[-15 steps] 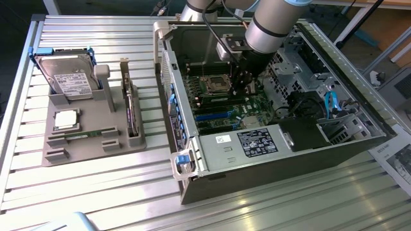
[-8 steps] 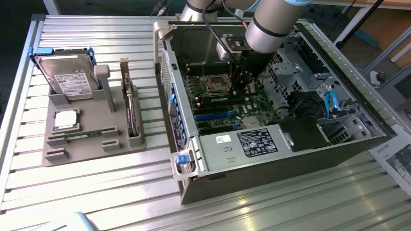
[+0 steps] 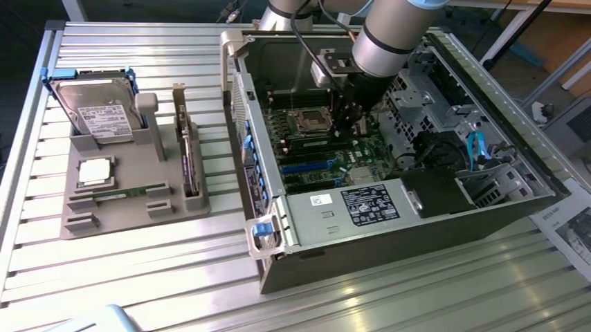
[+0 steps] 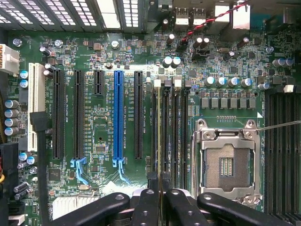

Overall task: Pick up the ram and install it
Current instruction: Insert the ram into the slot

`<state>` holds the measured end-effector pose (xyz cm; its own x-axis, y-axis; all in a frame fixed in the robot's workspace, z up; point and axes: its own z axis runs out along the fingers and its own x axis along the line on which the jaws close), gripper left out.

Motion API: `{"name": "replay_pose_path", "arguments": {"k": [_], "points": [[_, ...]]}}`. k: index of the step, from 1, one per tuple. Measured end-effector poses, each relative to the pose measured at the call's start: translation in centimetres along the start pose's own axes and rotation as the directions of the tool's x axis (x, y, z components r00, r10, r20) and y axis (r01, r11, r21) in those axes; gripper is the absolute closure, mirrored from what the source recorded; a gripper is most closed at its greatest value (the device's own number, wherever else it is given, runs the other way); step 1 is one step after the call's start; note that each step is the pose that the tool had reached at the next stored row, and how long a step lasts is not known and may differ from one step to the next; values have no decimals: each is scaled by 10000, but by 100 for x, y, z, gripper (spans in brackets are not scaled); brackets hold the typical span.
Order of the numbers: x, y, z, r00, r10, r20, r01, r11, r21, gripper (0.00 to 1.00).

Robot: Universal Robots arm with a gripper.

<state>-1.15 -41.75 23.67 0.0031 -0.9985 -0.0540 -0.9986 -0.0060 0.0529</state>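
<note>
The ram (image 4: 164,136) is a thin stick seen edge-on, standing in one of the memory slots beside the empty processor socket (image 4: 226,165). Its near end runs in between my gripper's black fingers (image 4: 146,207). My gripper (image 4: 162,192) is shut on the ram. In the exterior view my gripper (image 3: 344,131) reaches straight down into the open computer case (image 3: 369,207), just on the exterior view's right of the processor socket (image 3: 309,121); the arm hides the ram there.
A grey holder (image 3: 129,214) on the exterior view's left carries a hard drive (image 3: 102,114), a square silver chip (image 3: 95,171), an upright dark card (image 3: 189,166) and a thin green stick (image 3: 120,196). Black and blue expansion slots (image 4: 118,113) lie beside the memory slots. Drive cages and cables (image 3: 475,152) crowd the case's far side.
</note>
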Motion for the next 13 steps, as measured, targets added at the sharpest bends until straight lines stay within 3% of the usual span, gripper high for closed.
{"name": "replay_pose_path", "arguments": {"k": [8, 13], "points": [[0, 28, -3, 10000, 2, 1, -2, 10000, -2, 88], [-4, 17, -63, 10000, 0, 0, 0, 10000, -9, 88]]}}
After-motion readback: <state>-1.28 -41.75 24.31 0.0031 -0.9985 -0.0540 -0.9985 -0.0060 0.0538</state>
